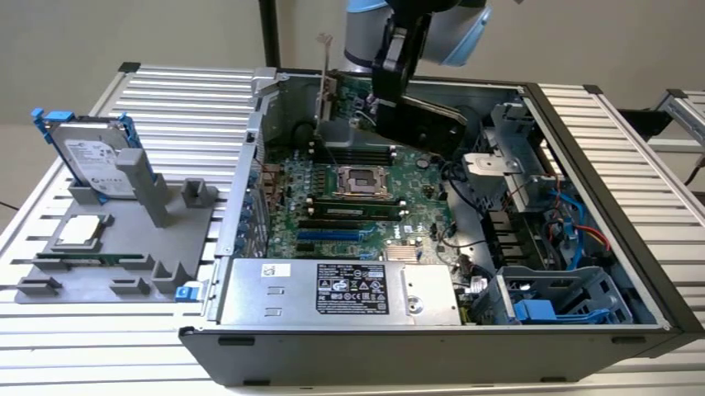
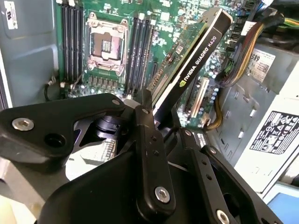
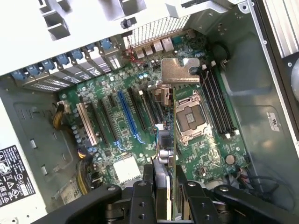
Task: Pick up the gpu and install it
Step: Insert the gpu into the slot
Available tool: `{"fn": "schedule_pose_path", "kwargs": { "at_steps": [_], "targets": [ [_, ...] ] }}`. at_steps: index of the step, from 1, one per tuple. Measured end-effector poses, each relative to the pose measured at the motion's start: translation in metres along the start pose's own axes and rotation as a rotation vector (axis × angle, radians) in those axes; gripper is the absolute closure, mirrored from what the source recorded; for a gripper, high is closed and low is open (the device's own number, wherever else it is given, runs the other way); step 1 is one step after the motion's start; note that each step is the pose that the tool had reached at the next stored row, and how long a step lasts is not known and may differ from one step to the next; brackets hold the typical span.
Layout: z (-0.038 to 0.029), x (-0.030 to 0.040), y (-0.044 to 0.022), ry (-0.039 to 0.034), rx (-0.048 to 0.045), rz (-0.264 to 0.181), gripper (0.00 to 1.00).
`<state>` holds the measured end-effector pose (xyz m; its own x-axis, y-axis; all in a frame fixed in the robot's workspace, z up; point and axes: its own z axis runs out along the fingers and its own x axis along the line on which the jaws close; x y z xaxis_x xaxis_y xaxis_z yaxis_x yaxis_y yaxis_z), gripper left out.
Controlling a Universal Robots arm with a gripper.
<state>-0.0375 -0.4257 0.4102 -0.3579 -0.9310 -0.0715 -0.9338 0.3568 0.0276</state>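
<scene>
Closest to the lens in both wrist views, the gripper [image 3: 167,179] has its black fingers [image 2: 147,140] pressed together on the gpu [image 3: 174,135], clamped near the middle of the card, away from its silver bracket [image 3: 180,72]; in the exterior view the gpu [image 1: 432,124] hangs tilted in the upper middle of the frame, over the open computer case [image 1: 418,355] and above the motherboard [image 1: 418,194], seated in no slot that I can see; the first wrist view shows the card edge-on over the processor socket [image 3: 189,116], apart from the long blue slot [image 3: 127,116]; I judge the pick-up done and the install not yet done; doing this step well, in my view, calls for a firm clamp so the card cannot swing, its lower edge level and parallel to a slot, the bracket facing the rear wall of the case, and care around the cables [image 1: 573,214] at the exterior view's right; as for writing, white lettering [image 2: 198,60] runs along the card's black edge, a printed label sits on the power supply [image 1: 276,289], and another on the hard drive [image 1: 94,161] at the exterior view's left
</scene>
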Motion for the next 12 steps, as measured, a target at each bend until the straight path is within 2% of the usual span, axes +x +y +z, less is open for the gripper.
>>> {"fn": "schedule_pose_path", "kwargs": {
  "at_steps": [12],
  "targets": [
    [0.0000, 0.0000, 0.0000, 0.0037, -0.0096, -0.134, 1.00]
  ]
}}
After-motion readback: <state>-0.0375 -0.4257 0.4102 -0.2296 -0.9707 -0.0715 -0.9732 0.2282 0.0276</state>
